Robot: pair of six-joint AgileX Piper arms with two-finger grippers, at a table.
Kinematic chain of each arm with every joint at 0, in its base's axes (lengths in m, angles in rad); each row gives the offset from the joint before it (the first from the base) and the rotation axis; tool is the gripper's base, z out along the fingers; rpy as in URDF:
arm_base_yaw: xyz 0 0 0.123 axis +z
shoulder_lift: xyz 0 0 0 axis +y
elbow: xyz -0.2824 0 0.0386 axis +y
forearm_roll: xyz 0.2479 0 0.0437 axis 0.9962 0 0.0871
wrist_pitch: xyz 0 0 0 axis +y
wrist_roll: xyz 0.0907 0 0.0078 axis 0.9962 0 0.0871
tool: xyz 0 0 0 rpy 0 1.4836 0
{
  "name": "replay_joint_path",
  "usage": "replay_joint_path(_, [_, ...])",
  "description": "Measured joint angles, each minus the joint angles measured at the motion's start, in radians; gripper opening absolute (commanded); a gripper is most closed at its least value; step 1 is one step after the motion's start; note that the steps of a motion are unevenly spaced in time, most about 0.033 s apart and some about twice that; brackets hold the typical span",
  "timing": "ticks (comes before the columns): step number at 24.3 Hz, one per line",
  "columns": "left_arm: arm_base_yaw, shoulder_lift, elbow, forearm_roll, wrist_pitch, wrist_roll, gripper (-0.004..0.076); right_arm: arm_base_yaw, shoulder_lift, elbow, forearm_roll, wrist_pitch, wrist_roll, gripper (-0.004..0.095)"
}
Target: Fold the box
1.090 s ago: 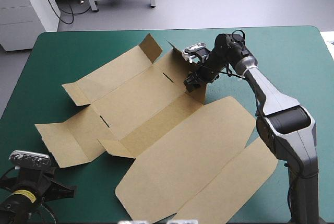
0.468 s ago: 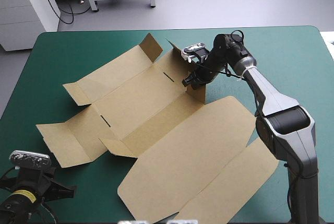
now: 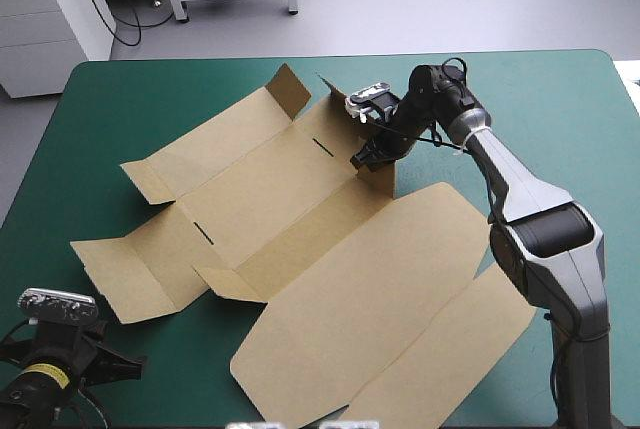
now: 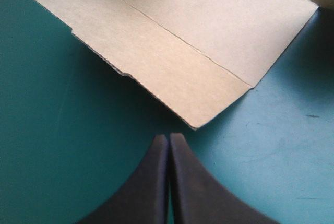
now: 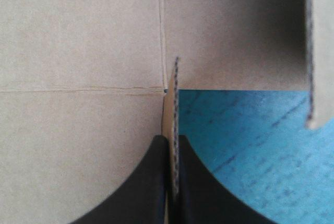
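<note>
My left jaws are pressed together, empty, over the bare teal-green table at its near left corner. Their tip is just short of the box's nearest flap. The brown box lies open and mostly flat across the table's middle, with its lid spread toward the near right. At the box's far right corner, my right jaws pinch a raised flap that stands upright.
</note>
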Motion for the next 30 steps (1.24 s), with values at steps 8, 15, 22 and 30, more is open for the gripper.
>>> replay_joint_path(8, [0.0, 0.0, 0.0, 0.007, 0.0, 0.0, -0.001, 0.004, 0.002, -0.01, -0.009, -0.086, -0.297, -0.0019])
replay_joint_path(15, [0.0, 0.0, 0.0, 0.057, 0.0, 0.0, -0.001, 0.081, 0.004, -0.062, -0.02, -0.17, -0.549, -0.002])
replay_joint_path(22, [0.0, 0.0, 0.0, 0.061, 0.0, 0.0, -0.001, 0.219, 0.005, -0.065, 0.056, -0.232, -0.727, -0.002])
replay_joint_path(30, [0.0, 0.0, 0.0, 0.062, 0.0, 0.0, -0.001, 0.289, 0.052, -0.069, 0.093, -0.272, -0.804, -0.002])
